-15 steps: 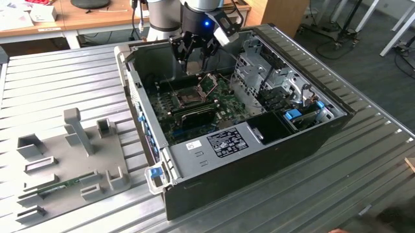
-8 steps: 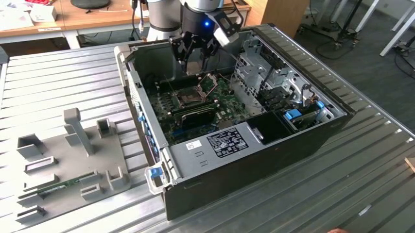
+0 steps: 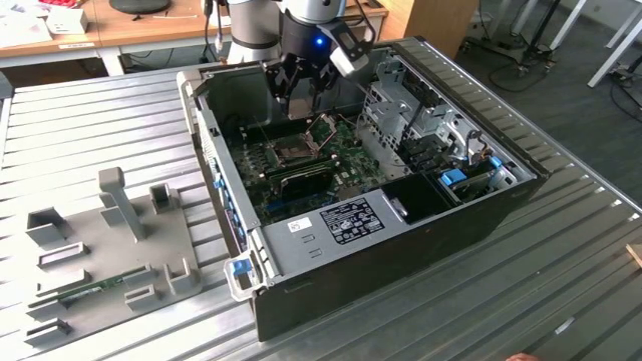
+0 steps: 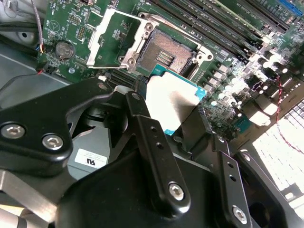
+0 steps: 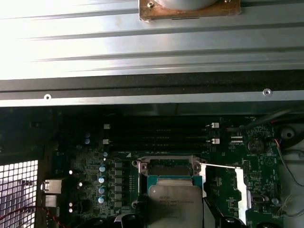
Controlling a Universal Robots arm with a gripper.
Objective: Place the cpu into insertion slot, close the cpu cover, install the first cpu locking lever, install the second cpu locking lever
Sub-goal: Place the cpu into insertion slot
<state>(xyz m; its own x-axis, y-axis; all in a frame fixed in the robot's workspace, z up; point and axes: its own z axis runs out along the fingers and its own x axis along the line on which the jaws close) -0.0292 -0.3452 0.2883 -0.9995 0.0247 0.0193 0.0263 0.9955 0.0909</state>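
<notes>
My gripper hangs inside the open computer case, shut on the cpu, a flat square chip with a silvery top and teal edge. The chip is held between the two black fingers just above the insertion slot, tilted and not seated. The slot is open, its dark centre and contact field bare. The cpu cover, a silvery frame, is swung back on its hinge beside the slot. In the first wrist view the cpu overlaps the slot and the cover lies to one side.
The green motherboard sits in a black tower case lying on a ribbed metal table. Memory slots run beside the socket. Drive cages stand at the exterior view's right, a grey fixture tray at its left.
</notes>
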